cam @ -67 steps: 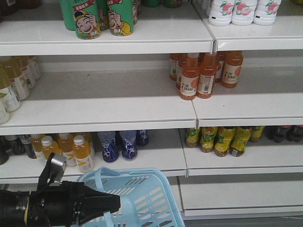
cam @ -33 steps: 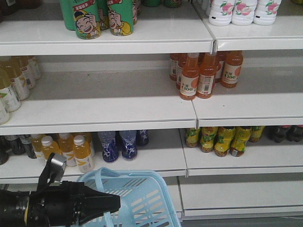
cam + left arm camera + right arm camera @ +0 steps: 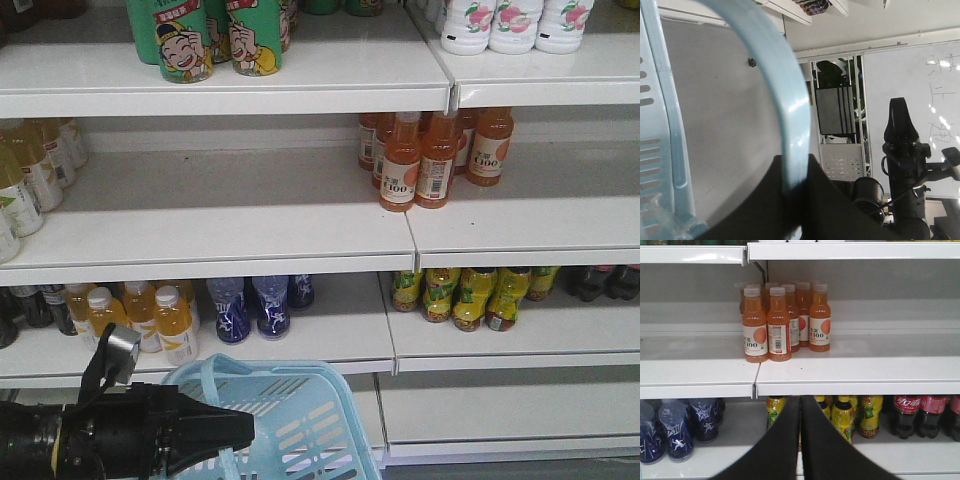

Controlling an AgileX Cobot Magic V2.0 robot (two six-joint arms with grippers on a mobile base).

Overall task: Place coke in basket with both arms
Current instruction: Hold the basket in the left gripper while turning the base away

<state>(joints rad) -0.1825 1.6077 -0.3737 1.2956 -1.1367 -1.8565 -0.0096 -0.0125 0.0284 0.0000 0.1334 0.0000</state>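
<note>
Basket (image 3: 320,420) shows low in the front view, before the white shelves (image 3: 230,235). Its light blue handle (image 3: 790,100) is pinched in the clenched left pincer (image 3: 248,432). Right pincer (image 3: 800,407) is clenched on nothing, fingers pressed together, pointing at the shelf edge below orange juice bottles (image 3: 780,322), with dark cola bottles (image 3: 920,415) lower right.

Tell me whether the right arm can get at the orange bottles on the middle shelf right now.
Probably yes. Nothing stands between the right gripper, now shut, and the orange bottles near the front of the middle shelf. It would need to rise and open first.
</note>
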